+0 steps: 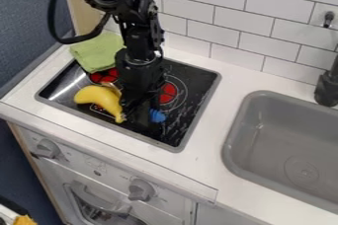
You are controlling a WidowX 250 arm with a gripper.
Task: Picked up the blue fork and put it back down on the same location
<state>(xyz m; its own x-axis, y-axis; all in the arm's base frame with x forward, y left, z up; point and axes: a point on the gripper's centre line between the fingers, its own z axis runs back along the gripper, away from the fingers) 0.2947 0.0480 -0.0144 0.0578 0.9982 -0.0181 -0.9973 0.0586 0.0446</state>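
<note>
The black gripper (140, 111) hangs low over the front part of the black stovetop (188, 128), between a yellow banana and a small blue piece. That blue piece (157, 116), seemingly part of the blue fork, shows just right of the gripper's lower end. The rest of the fork is hidden behind the dark gripper, and I cannot tell whether it is held or lies on the stove.
The yellow banana (99, 97) lies close to the gripper's left, with a silvery item partly hidden behind it. A green cloth (97, 52) covers the stove's back left corner. To the right are a grey sink (290, 140) and a dark faucet (328, 83); a tiled wall stands behind.
</note>
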